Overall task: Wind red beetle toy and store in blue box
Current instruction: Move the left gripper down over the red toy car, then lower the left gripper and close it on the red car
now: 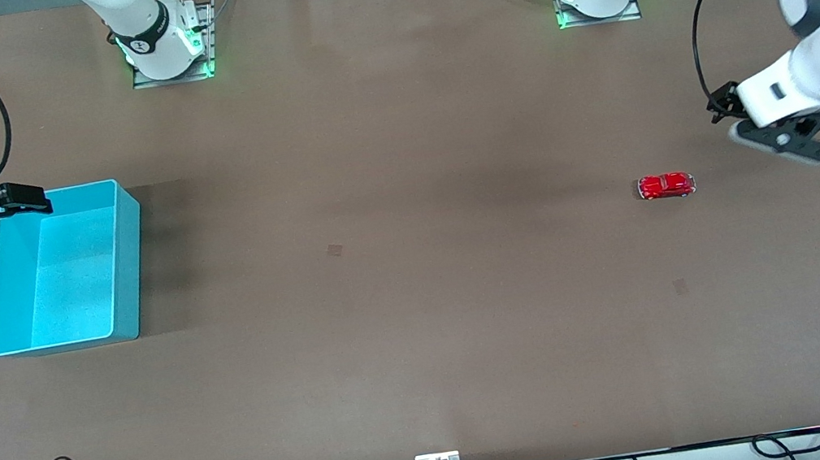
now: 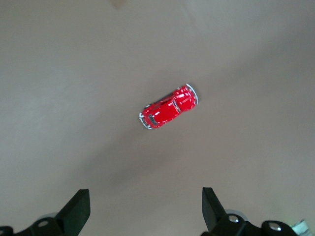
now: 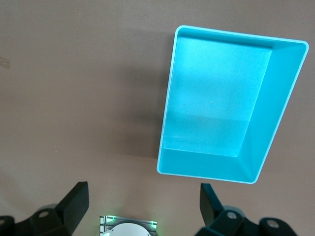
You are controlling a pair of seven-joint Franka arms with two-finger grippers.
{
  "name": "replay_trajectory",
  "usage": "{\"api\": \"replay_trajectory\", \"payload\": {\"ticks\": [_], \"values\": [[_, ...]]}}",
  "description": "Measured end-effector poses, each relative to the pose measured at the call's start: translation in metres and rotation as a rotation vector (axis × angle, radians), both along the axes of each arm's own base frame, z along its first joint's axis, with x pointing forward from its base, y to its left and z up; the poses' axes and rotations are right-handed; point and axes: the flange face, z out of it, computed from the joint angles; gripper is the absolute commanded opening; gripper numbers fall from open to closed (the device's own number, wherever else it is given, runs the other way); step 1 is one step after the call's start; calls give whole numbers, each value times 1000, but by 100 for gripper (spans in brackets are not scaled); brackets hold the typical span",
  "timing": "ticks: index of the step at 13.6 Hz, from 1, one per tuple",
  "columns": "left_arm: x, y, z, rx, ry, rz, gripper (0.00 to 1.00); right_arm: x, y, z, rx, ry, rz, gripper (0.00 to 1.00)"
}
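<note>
Your red beetle toy [image 1: 666,185] sits on its wheels on the bare table [image 1: 405,305], toward the left arm's end and well apart from the blue box [image 1: 58,269], which stands at the right arm's end. That split likely explains the posture of both arms: each hangs by the thing it would serve.

Your left gripper [image 1: 778,137] hovers in the air just beside the toy, not yet over it, with its jaws spread wide and nothing between them. In the left wrist view the car [image 2: 168,106] lies at a slant to the line between the two fingertips [image 2: 76,209], so you will probably need to turn the wrist to square the jaws across the narrow body before descending.

Your right gripper [image 1: 3,204] waits over the box's rim, also wide and empty. The box [image 3: 226,105] holds nothing and has no lid, ready to receive the car.
</note>
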Motion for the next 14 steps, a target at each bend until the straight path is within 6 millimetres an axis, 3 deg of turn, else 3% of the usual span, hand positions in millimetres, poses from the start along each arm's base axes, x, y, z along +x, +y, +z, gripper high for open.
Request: {"api": "replay_trajectory", "payload": {"ticks": [9,11,14], "values": [[19,-3,-137,-70,48,-383,100,-2,0,-1,0,15,-1,100],[18,-5,-157,-54,29,-506,100,-2,0,-1,0,16,-1,100],[8,-14,-171,-73,55,-610,100,-2,0,-1,0,16,-1,100]]}}
